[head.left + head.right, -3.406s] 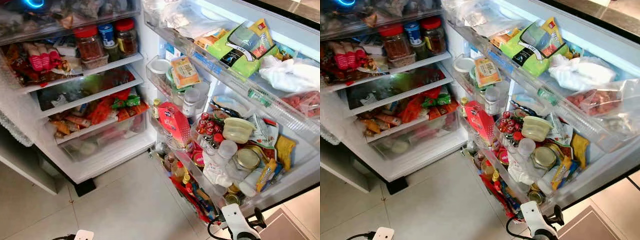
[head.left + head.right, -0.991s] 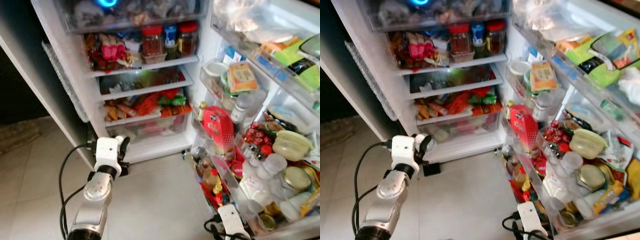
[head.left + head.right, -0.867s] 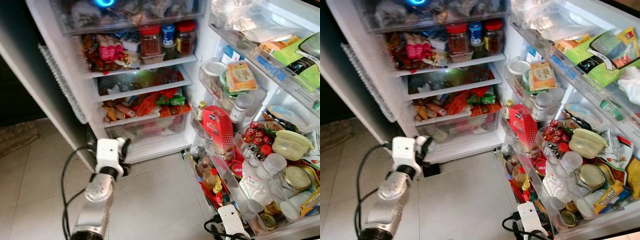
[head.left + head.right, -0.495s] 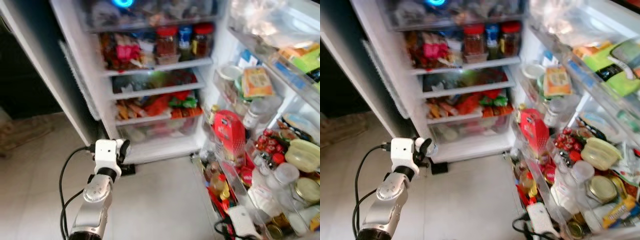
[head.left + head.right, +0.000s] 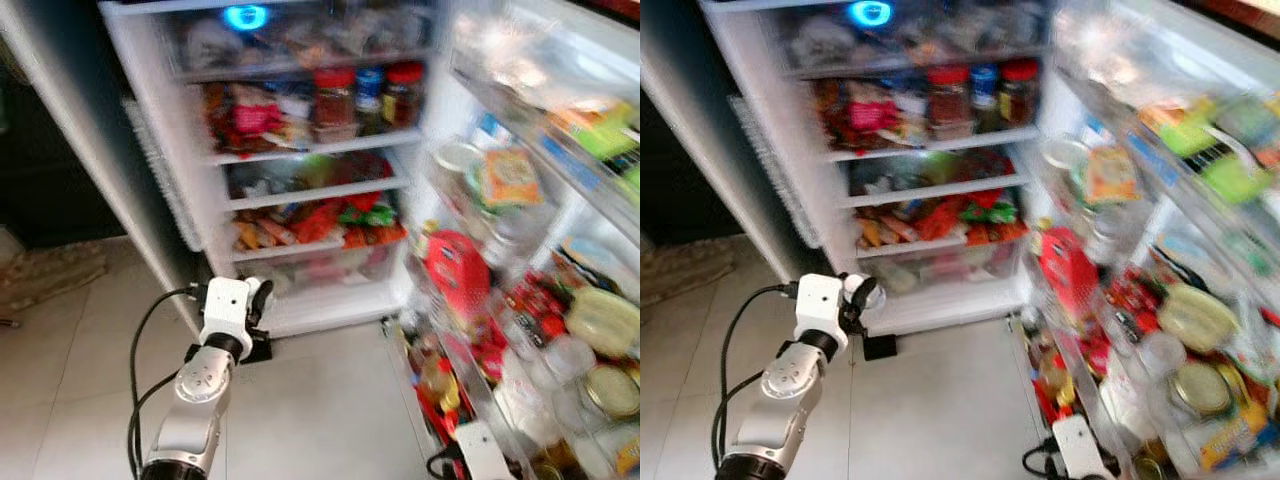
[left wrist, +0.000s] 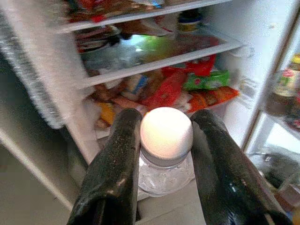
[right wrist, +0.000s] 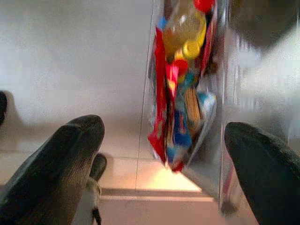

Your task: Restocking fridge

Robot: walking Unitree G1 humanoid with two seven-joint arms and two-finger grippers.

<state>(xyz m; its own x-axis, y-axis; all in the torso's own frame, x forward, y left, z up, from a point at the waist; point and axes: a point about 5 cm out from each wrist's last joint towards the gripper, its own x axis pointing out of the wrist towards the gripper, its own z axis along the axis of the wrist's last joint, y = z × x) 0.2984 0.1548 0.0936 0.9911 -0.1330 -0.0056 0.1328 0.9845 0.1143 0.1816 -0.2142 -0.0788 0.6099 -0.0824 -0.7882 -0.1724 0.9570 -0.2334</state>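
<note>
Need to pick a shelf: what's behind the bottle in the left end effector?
Behind the white-capped bottle in the left end effector lie red, orange and green packets on a fridge shelf. The bottle covers what sits lower.

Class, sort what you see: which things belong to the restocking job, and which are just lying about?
Job:
left end effector, shut on the white-capped bottle
open fridge
its door shelves

Lying about:
red-lidded jars
red carton
floor tiles
right end effector, open

Both eye views are motion-blurred, worst over the open door [image 5: 560, 300] on the right. The fridge [image 5: 300, 150] interior glows bright white against a dark left edge. In the right wrist view the fingers [image 7: 56, 173] are soft and blurred.
</note>
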